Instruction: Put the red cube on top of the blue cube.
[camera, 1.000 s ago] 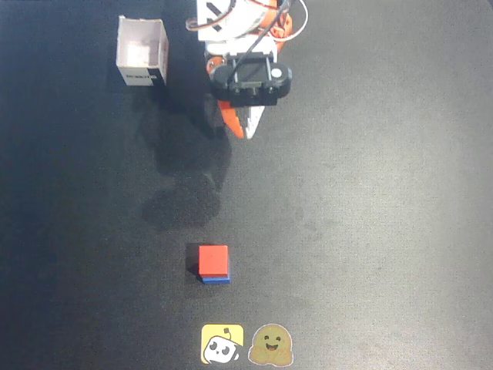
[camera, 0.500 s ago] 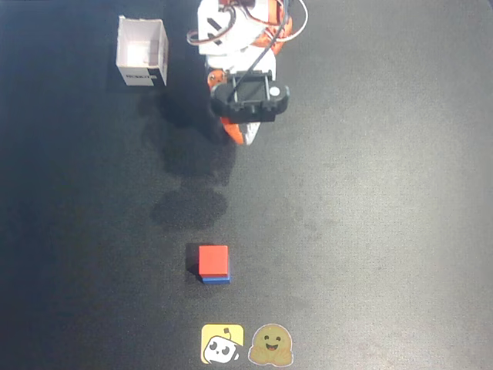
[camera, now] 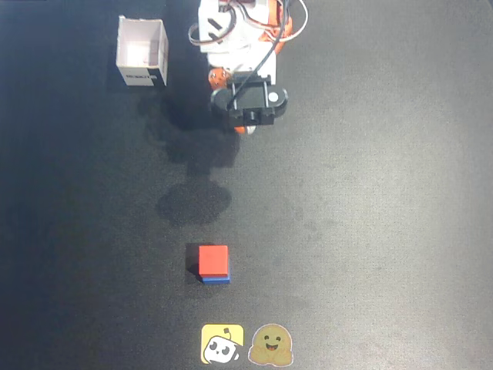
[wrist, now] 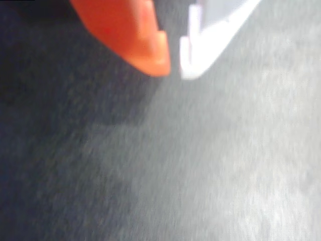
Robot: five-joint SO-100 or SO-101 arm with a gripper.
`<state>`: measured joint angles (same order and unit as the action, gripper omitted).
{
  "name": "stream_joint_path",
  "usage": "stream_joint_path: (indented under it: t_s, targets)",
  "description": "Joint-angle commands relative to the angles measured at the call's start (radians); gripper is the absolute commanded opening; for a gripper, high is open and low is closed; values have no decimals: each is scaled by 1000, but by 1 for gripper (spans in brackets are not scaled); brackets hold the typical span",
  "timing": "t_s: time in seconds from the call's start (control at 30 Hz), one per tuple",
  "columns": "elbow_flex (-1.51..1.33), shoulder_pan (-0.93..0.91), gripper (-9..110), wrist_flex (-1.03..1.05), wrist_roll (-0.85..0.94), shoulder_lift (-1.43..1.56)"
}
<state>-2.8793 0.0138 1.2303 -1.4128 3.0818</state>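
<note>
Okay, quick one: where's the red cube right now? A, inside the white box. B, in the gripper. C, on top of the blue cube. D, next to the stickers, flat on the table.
C: in the overhead view the red cube sits on the blue cube, whose edge peeks out below it, far from the gripper.

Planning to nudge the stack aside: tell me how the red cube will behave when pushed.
The red cube has flat faces, so it probably won't roll. Resting loose on the blue cube, it could slide off. It looks stiff and likely light.
</note>
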Motion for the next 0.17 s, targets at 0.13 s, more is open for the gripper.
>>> stream_joint_path:
  t_s: [0.13]
  targets:
    - [6, -3, 0, 31, -9, 11]
